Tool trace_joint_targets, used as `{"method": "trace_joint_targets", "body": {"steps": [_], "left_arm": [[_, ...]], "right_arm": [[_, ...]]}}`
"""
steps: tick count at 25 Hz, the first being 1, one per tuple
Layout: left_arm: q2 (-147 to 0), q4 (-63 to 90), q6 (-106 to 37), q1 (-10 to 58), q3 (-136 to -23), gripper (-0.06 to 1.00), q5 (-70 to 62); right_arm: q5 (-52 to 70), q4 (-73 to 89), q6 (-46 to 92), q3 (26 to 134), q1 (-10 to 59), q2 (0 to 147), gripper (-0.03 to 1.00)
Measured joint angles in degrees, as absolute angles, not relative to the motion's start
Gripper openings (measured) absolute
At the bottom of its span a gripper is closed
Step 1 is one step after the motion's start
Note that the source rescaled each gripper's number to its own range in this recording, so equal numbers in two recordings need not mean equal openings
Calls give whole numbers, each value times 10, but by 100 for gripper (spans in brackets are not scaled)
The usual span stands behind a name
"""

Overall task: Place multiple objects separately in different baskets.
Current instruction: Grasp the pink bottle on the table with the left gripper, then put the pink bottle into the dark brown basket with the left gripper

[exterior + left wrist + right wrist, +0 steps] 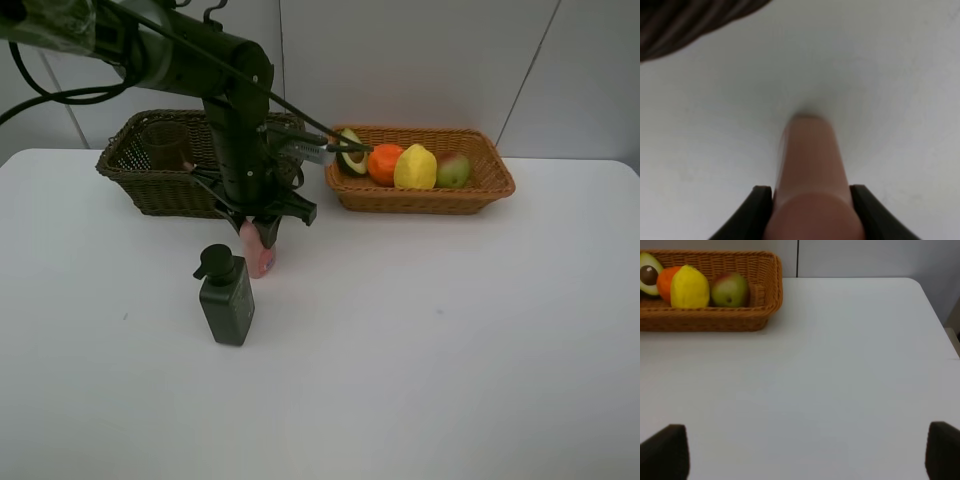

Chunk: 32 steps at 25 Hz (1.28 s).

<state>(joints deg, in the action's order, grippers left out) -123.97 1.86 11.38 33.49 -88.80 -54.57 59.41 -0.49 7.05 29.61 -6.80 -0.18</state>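
My left gripper pointed straight down at the white table. Its two black fingers were squeezed on the small pink bottle, one on each side, touching it. The jaws were only part way closed, because the bottle filled the space between them. The bottle stood upright with its bottom on the table, just in front of the dark basket.

The dark green pump bottle stood on the table near the pink bottle, a little closer to the front edge. The two bottles did not touch.

The dark basket was at the back of the table, behind my left arm. I saw the pinkish cup inside it, at its far left end. My arm hid part of that basket, so I could not tell what else was in there.

The light basket sat to the right of the dark one. In it lay the halved avocado, the orange, the yellow lemon and the mango, all in a row, side by side.

My right gripper was wide open and held nothing. It hung over a bare part of the table, well apart from the light basket.
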Motion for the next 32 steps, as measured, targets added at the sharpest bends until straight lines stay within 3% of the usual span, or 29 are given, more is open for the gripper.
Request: {"method": "trace_joint_targets", "body": {"steps": [9, 15, 25, 32], "left_arm": [[-1207, 8, 113, 335, -916, 42, -618], [-1202, -4, 100, 335, -999, 42, -692], [-1202, -83, 64, 335, -1153, 42, -696], [-1202, -192, 61, 333, -1170, 42, -687]], "right_arm": [[594, -5, 70, 296, -68, -2, 100], [594, -5, 70, 296, -68, -2, 100], [594, -5, 70, 296, -68, -2, 100], [594, -5, 70, 296, -68, -2, 100]]}}
